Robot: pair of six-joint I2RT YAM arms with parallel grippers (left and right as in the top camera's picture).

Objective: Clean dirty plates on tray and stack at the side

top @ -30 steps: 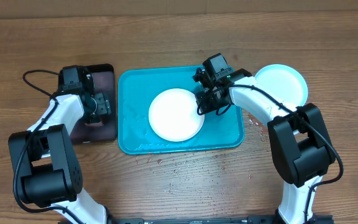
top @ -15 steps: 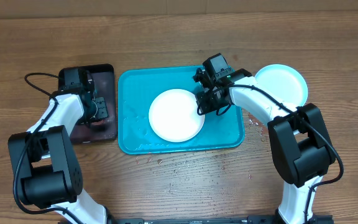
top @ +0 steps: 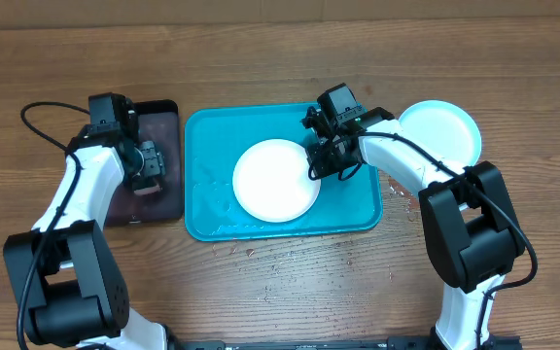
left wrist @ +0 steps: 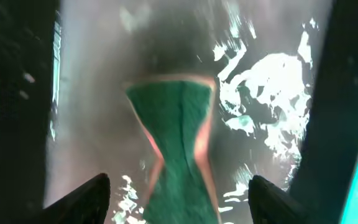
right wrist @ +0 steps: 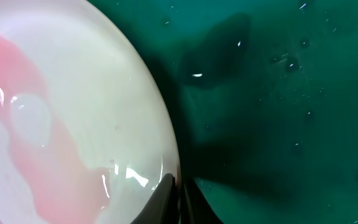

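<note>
The right fingers are shut tight on the rim of the white plate, which sits on the blue tray. The left fingers hang open over the green sponge. Next, I think, they must grab the sponge and wipe the pink smear.

Left tool reopened over sponge; arm shifted back, elbow swung outward.

I can read no lettering, label, brand mark, number or sign on the turquoise tray or on anything beside it.
</note>
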